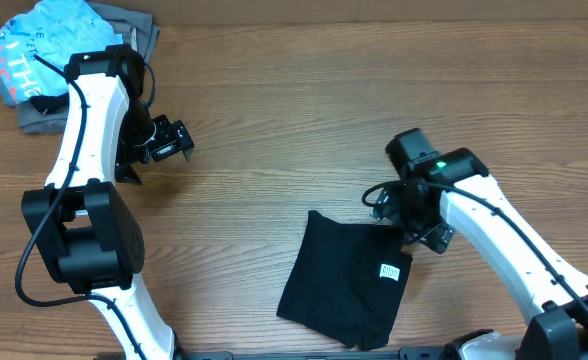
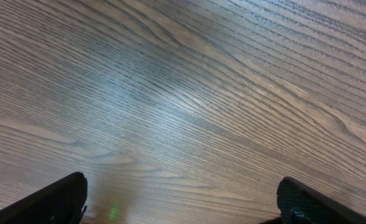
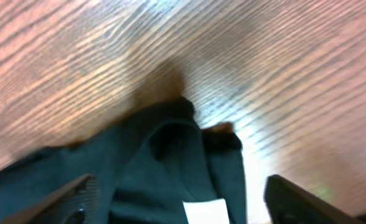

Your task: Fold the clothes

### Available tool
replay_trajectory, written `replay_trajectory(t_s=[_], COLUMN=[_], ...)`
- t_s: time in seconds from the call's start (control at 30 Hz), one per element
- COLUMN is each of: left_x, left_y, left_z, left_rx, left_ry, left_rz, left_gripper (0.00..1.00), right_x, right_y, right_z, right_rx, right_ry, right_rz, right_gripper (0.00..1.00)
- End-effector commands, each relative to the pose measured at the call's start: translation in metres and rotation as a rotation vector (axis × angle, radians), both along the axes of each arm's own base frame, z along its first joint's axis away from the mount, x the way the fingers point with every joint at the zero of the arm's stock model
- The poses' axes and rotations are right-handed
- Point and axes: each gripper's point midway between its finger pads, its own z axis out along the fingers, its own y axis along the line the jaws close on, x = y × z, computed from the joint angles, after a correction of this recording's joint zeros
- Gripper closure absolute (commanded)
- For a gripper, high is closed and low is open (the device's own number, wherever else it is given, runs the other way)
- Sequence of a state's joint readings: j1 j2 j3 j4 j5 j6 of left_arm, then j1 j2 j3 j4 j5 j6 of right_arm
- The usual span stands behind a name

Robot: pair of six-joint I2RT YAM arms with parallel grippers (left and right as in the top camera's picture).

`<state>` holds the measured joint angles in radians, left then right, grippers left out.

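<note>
The clothes, a black T-shirt [image 1: 344, 285], lie folded into a rough rectangle on the wooden table, lower centre-right, with a small white tag [image 1: 389, 271] facing up near the right edge. My right gripper [image 1: 411, 224] hovers over the shirt's upper right corner. In the right wrist view its jaws stand open on either side of the dark fabric [image 3: 145, 168] and the tag [image 3: 205, 211], holding nothing. My left gripper [image 1: 169, 140] is far away at the upper left, and the left gripper [image 2: 182, 186] is open over bare wood.
A light blue shirt with lettering [image 1: 44, 50] lies on a grey garment [image 1: 139, 30] in the table's far left corner, just behind my left arm. The table's front edge runs close below the black shirt.
</note>
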<state>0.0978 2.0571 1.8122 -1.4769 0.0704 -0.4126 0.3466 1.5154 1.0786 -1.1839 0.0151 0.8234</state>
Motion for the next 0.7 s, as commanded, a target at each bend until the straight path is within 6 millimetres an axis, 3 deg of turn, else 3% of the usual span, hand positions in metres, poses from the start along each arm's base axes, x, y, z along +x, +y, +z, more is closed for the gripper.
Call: replay_trajectory(t_s=[0.0,0.07,0.13,0.37,0.47,0.53,0.67], left_x=[-0.002,-0.002,-0.002,-0.001,-0.001,-0.001,-0.001], left_y=[-0.004,-0.004,-0.004,-0.004,-0.004,-0.004,-0.004], left_z=[0.007,0.007,0.007,0.007,0.007,0.007,0.007], left_rx=[-0.008,-0.009,-0.009,-0.009,-0.009,-0.009,-0.009], left_ry=[-0.017,-0.018,-0.018,-0.018,-0.018,-0.018,-0.018], left_rz=[-0.024,-0.030,-0.030,-0.030,-0.030,-0.030,-0.030], left_gripper=[0.00,0.00,0.00,0.00,0.00,0.00,0.00], right_x=[-0.010,-0.014,-0.018,-0.029,-0.032,-0.033,-0.034], right_y=[-0.001,-0.002,-0.003,-0.007,-0.012,-0.016,-0.025], right_z=[-0.011,-0.019,-0.026,-0.051,-0.055,-0.055,-0.055], right_rx=[0.037,0.038,0.042,0.046,0.043,0.041,0.035], right_ry=[0.025,0.034,0.046,0.059,0.068,0.075,0.088], right_rz=[0.027,0.023,0.022,0.013,-0.004,-0.020,-0.060], right_gripper=[0.24,0.43,0.55,0.55,0.73,0.92,0.96])
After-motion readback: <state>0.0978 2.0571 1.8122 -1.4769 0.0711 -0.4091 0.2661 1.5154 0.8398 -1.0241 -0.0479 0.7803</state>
